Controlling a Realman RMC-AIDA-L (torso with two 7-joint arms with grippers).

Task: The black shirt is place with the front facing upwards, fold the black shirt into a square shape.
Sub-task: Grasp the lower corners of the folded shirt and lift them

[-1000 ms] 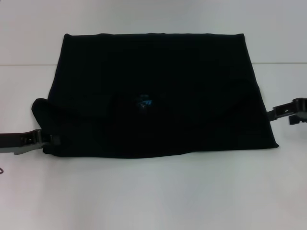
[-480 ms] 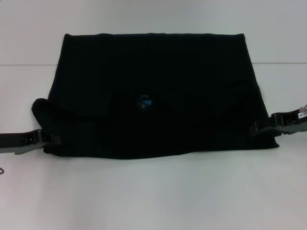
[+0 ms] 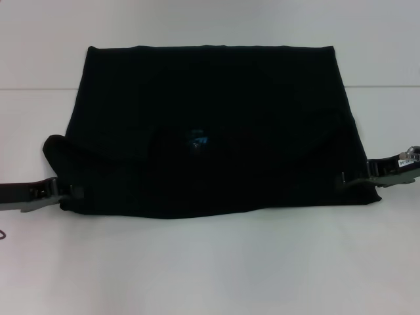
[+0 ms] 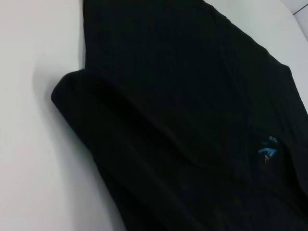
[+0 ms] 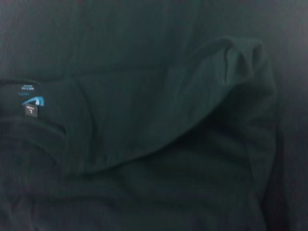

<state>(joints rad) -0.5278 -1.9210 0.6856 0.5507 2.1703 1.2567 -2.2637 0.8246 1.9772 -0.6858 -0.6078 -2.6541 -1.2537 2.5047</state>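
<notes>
both grippers low at the near corners of the black shirt

head view: the left gripper (image 3: pixel 72 192) came in from the left edge, held low and almost level with the white table (image 3: pixel 210 269), its tip at the near-left corner of the black shirt (image 3: pixel 216 125), just under the left sleeve (image 3: pixel 62 154), which bulged out past the side edge. could not tell whether its jaws were apart or together; black fingers merged with black cloth. the right gripper (image 3: pixel 351 178) reached in from the right edge, also low and near level, its tip lying over the near-right corner of the cloth. jaw state not readable there either. the shirt lay flat in the middle of the table as a wide, folded panel, its long axis running left to right, the far edge straight and shorter than the near edge. the blue neck label (image 3: pixel 198 139) showed near the centre, with the collar's curve around it.

left wrist view: only cloth and table. the black shirt (image 4: pixel 192 120) filled most of the picture, the left sleeve (image 4: pixel 91 101) rounded and lying as a raised fold against the white table (image 4: pixel 33 144). the neck label (image 4: pixel 266 149) sat well away from the sleeve. no fingers seen.

right wrist view: black shirt (image 5: pixel 154 183) across the whole frame, one sleeve (image 5: pixel 192 101) folded inward over the body with a puckered tip. the neck label (image 5: pixel 31 102) lay at the collar, well apart from that tip. no fingers seen.
</notes>
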